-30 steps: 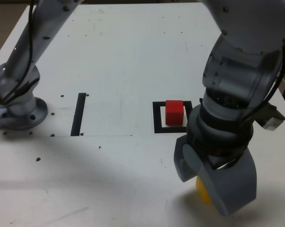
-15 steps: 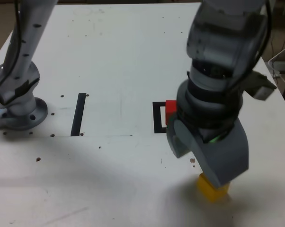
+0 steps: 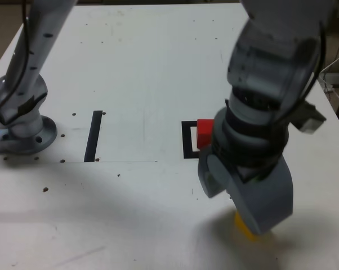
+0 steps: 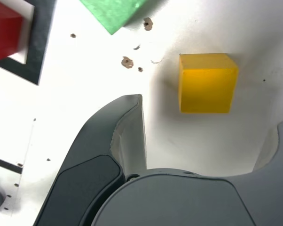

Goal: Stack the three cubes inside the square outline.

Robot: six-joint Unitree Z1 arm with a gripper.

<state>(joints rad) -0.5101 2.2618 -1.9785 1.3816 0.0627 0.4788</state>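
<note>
1. Exterior view: the gripper (image 3: 254, 216) hangs low over the near right part of the white surface (image 3: 141, 67). The yellow cube (image 3: 244, 225) peeks out from under it, mostly hidden by the gripper's grey body.
2. Exterior view: the red cube (image 3: 204, 134) sits inside the square outline (image 3: 187, 140), just beyond the gripper, with the arm covering the outline's right part. The green cube is not visible here. A straight black strip (image 3: 93, 135) lies well apart, toward the exterior view's left, near the arm's base (image 3: 23, 132).
3. Wrist view: the gripper (image 4: 207, 113) is spread wide and holds nothing. The yellow cube (image 4: 207, 82) rests on the surface directly ahead of the gap between the fingers, apart from both and not yet enclosed.
4. Wrist view: one dark finger (image 4: 125, 127) reaches almost level with the cube's near face. My judgement is that a short advance straight ahead would bring the cube between the fingers.
5. Wrist view: the yellow cube is matte and plain, its faces roughly square to the fingers. The green cube (image 4: 114, 13) lies beyond it, cut by the frame edge, near the outline (image 4: 38, 42) that holds the red cube (image 4: 5, 35).
</note>
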